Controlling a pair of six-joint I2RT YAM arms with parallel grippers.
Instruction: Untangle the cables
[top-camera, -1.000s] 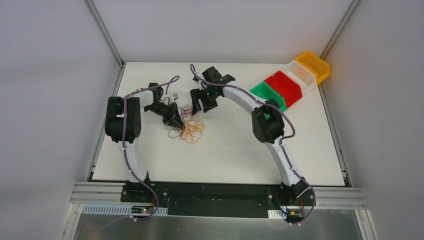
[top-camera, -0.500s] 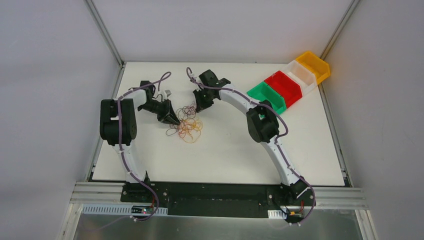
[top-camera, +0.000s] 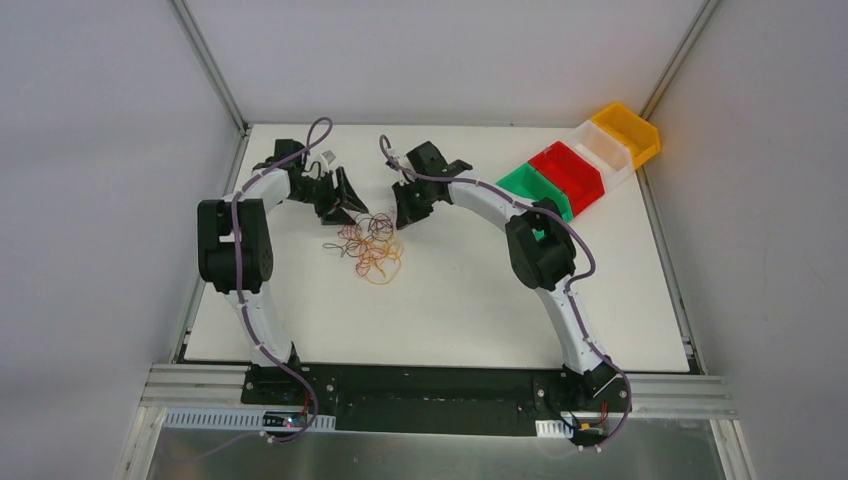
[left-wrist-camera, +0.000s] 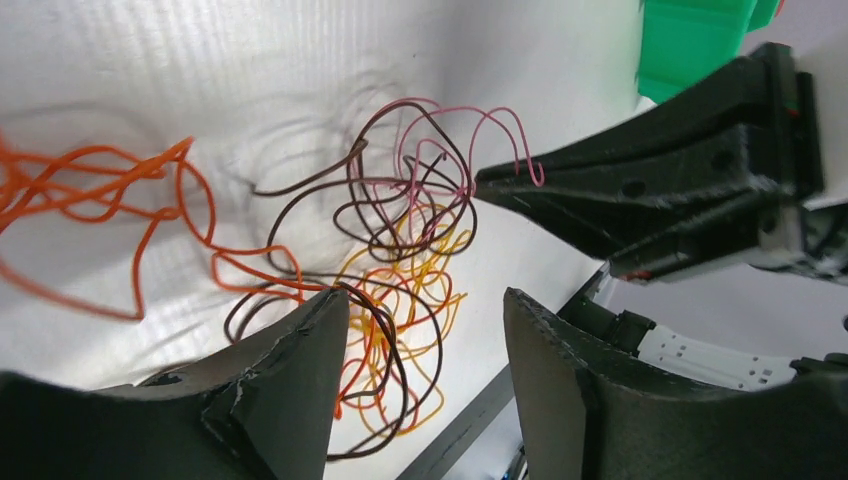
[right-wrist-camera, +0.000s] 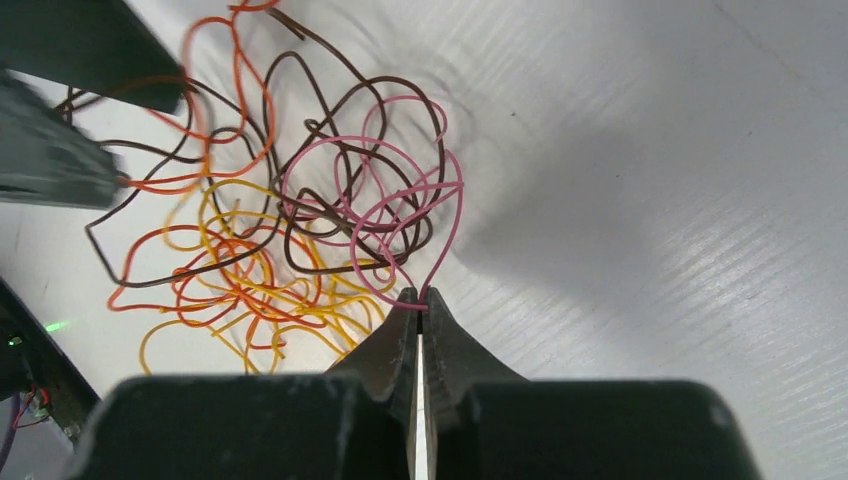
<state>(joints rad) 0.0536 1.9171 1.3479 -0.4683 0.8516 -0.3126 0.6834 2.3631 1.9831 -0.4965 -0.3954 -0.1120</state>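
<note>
The cables (top-camera: 368, 245) are a small tangle of thin curly wires in orange, yellow, dark brown and pink, lying on the white table (top-camera: 460, 310) between the two arms. My right gripper (right-wrist-camera: 420, 296) is shut on a pink wire (right-wrist-camera: 461, 186) at the right edge of the tangle (right-wrist-camera: 290, 240). In the left wrist view the right gripper's closed fingers (left-wrist-camera: 640, 190) pinch that pink wire (left-wrist-camera: 497, 110). My left gripper (left-wrist-camera: 425, 295) stands open above the tangle (left-wrist-camera: 400, 240) and grips nothing. From above, the left gripper (top-camera: 343, 203) is at the far-left side of the tangle and the right gripper (top-camera: 408, 212) at its far-right side.
A row of green (top-camera: 535, 190), red (top-camera: 570, 172), white (top-camera: 603, 150) and yellow (top-camera: 628, 130) bins stands at the back right of the table. The green bin (left-wrist-camera: 690, 40) shows behind the right gripper. Grey walls close in the table on three sides.
My left gripper has opened and risen and moved back, still over the left edge of the tangle. My right gripper has shut on the pink wire at the tangle's right edge.
</note>
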